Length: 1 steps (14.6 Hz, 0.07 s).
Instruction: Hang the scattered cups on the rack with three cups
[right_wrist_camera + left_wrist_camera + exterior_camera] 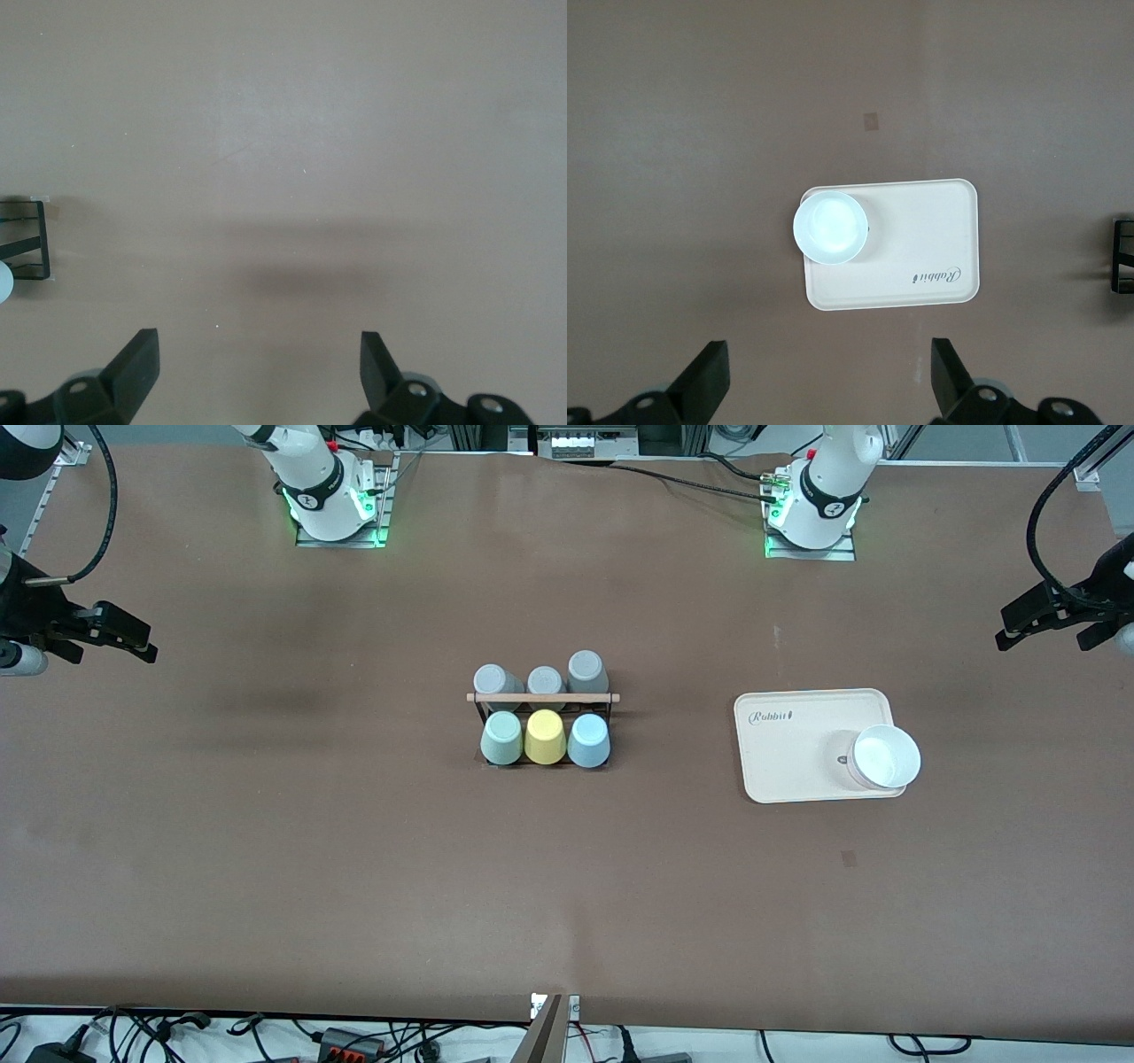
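Observation:
The black wire rack (542,698) with a wooden rod stands mid-table. The mint green cup (501,738) and the light blue cup (588,740) sit upside down on its row nearer to the front camera, with a yellow cup (545,736) between them. My left gripper (1005,629) is open and empty, up in the air at the left arm's end of the table; in the left wrist view (828,354) it is over bare table beside the tray. My right gripper (146,646) is open and empty at the right arm's end, over bare table in its wrist view (257,341).
Three grey cups (546,680) sit upside down on the rack's row farther from the front camera. A cream tray (797,735) with a white cup (886,757) on it lies toward the left arm's end. The rack's edge shows in the right wrist view (27,239).

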Motion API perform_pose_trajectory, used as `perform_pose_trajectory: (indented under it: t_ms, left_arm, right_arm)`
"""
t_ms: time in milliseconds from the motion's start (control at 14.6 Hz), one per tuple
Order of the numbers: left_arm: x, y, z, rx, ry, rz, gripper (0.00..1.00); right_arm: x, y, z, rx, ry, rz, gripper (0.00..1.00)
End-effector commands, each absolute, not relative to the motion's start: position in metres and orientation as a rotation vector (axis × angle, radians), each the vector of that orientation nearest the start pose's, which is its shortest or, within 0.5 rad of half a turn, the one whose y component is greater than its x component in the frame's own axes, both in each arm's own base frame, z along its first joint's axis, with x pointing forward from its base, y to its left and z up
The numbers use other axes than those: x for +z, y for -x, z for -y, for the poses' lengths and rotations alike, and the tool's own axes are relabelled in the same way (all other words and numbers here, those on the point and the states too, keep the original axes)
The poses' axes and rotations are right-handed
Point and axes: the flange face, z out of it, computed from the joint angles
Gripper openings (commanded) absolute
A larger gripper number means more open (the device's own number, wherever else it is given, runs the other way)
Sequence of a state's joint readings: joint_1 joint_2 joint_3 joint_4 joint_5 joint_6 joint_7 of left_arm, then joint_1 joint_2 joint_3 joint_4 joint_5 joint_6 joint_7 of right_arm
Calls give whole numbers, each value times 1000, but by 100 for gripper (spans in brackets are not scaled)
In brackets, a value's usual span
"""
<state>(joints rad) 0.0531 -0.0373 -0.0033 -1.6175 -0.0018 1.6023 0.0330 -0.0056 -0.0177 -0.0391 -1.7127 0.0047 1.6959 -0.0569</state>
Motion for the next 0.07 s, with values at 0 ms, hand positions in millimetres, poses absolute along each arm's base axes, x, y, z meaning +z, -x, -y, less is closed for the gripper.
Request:
perform_pose_trajectory:
  t_ms: [0]
  left_arm:
    - [635, -540, -30, -43, 3136, -7, 100]
  right_arm:
    - [581, -552, 23, 5, 3148, 55, 100]
